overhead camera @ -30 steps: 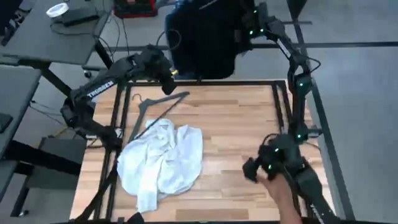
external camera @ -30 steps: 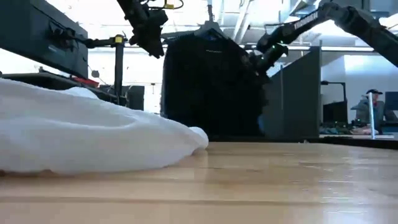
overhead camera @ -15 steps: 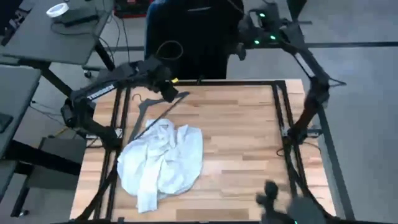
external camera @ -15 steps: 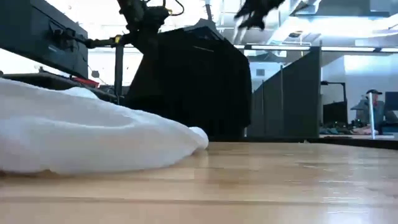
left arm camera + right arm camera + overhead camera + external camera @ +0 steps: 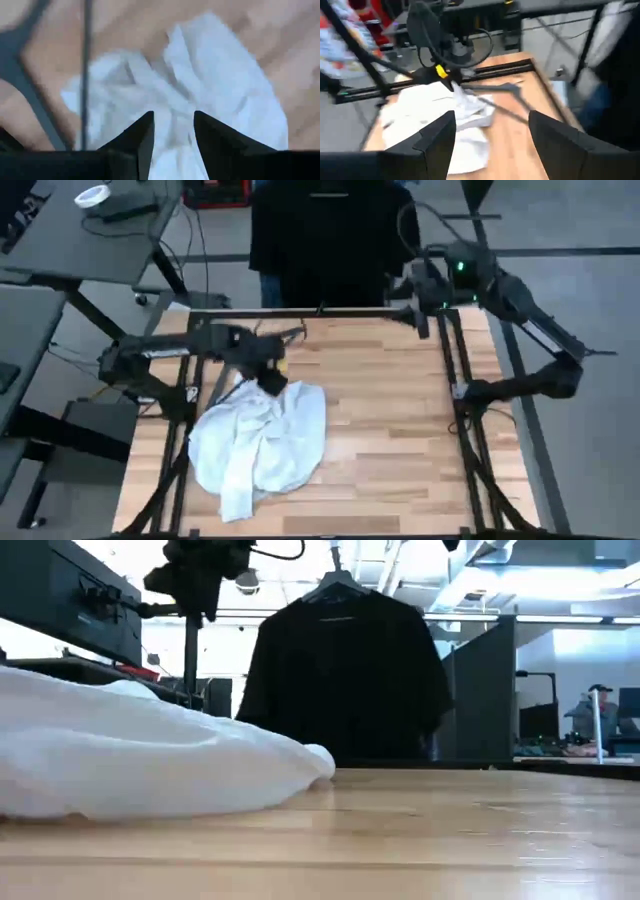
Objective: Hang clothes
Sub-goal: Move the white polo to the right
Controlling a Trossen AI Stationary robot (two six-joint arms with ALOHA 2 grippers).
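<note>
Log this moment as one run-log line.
black top: hung | white top: on table | left claw: open above it | right claw: open, empty

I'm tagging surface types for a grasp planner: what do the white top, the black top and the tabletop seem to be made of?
White top: soft matte woven or knit fabric, judging by its limp crumpled folds. Black top: also limp cloth, matte, draping from a hanger. Tabletop: light wood planks, seemingly lightly sealed, with visible grain, seams and a faint sheen in the low view.
</note>
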